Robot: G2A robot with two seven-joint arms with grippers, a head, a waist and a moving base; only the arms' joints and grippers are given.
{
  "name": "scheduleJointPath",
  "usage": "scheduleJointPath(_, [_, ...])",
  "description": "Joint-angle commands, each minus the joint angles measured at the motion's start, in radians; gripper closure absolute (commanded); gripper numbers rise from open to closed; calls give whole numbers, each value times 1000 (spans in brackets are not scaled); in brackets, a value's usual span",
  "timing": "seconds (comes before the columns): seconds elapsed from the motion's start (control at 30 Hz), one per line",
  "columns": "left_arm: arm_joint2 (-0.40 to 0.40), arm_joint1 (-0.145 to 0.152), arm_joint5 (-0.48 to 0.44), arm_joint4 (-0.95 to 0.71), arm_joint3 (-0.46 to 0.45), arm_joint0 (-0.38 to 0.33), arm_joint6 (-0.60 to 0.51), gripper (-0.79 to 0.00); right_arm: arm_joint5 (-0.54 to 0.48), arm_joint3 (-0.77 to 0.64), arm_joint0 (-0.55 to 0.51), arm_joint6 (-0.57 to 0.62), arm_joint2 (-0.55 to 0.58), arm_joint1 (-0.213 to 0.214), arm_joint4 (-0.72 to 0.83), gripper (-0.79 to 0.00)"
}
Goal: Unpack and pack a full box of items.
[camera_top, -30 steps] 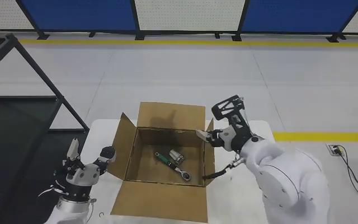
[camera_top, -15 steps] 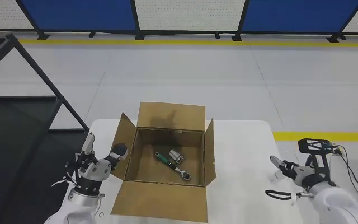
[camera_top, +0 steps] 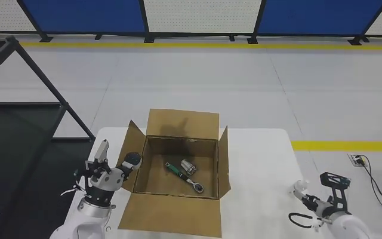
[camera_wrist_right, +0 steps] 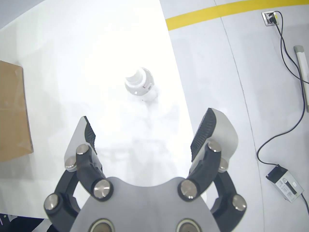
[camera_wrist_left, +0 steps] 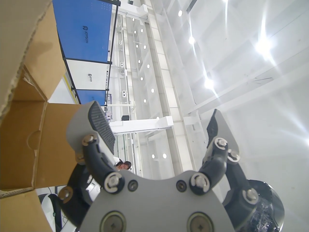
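Top view: box [camera_top: 182, 123] w/ ratchet [camera_top: 184, 178], socket [camera_top: 188, 164] inside.

The top camera looks down on the worktop [camera_top: 256, 173], cardboard box [camera_top: 179, 122] central. At 8 o'clock the left wrist camera, close against the box, tilts up at the ceiling [camera_wrist_left: 241, 61]. At 4 o'clock the right wrist camera faces down, sharing worktop and box flap.

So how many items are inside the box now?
2. A green-handled ratchet lies on the box floor near the middle; a small silver socket sits beside it, toward the far wall. The near wall may hide more.
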Motion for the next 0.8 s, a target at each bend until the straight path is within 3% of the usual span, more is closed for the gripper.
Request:
scheduleJointPath(0.0, [-2,1,3,2,-3,0,2,-785,7,39,25,-3,-14,3,-21,-785])
scheduleJointPath(0.3, [-18,2,-5,-4,-2,8,6,-785,18,165,129,9,-80,16,-69,-785])
scheduleJointPath(0.33, [-20,3,-6,-6,-2,10,6,-785,20,178,140,10,-84,18,-69,-748])
scheduleJointPath(0.4, [-25,3,-10,-7,-3,13,7,-785,19,206,158,11,-87,21,-76,-326])
scheduleJointPath(0.53, [-31,4,-12,-12,-4,18,9,-785,17,233,176,10,-95,26,-65,-9])
scheduleJointPath(0.77, [-39,5,-16,-15,-5,24,10,-785,34,225,177,-1,-96,33,-37,0])
